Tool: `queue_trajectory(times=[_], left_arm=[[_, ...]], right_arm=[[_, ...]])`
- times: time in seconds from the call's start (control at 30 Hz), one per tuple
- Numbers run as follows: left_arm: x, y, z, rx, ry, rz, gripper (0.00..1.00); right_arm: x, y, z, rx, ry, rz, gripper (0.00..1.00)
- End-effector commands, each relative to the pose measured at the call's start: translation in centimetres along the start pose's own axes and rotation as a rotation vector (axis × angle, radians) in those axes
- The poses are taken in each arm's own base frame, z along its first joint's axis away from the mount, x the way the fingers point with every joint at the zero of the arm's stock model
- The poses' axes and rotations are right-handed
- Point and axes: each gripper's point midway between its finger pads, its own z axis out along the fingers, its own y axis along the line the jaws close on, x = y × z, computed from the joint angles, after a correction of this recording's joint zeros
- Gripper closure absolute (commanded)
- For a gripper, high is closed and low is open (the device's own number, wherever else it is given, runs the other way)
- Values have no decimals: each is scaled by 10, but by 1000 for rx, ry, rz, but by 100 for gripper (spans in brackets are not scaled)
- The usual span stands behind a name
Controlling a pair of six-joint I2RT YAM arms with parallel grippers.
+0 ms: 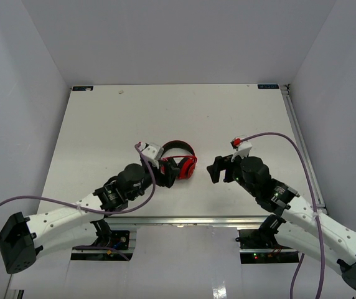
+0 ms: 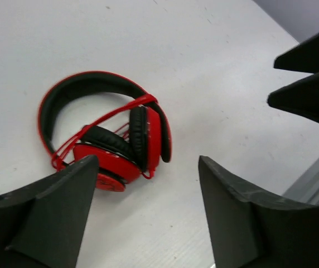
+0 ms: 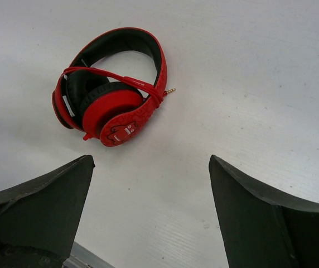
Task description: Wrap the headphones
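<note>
White segmented left arm (image 1: 66,219) and white segmented right arm (image 1: 318,221), each with black rounded joint housings (image 1: 131,177). A thin purple cable (image 1: 47,199) runs along each. Both end in matte black wedge-shaped fingers (image 2: 53,218).

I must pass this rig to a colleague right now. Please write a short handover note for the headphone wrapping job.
Left hand: open, holding nothing, close beside the headphones.
Right hand: open, holding nothing, apart from them on the other side.
The headphones lie on the table between the two hands.
Done: the cable is wound across them.
Left: the plug sticks out free; perhaps tuck it in, then draw both arms back.
</note>
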Motion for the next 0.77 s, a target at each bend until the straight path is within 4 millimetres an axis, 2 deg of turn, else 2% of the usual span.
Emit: queue_trajectory(times=[0.0, 0.13, 0.23, 0.73], left_arm=[[-28, 34, -16, -167, -163, -20, 5], [-35, 44, -28, -212, -202, -57, 2], [-37, 43, -31, -203, -216, -66, 2], [-33, 52, -32, -248, -209, -51, 2]], right_arm=[[-15, -2, -6, 16, -64, 36, 10], [-23, -7, -15, 41, -99, 79, 10], [-25, -13, -18, 72, -113, 95, 10], [-30, -19, -21, 104, -136, 113, 10]])
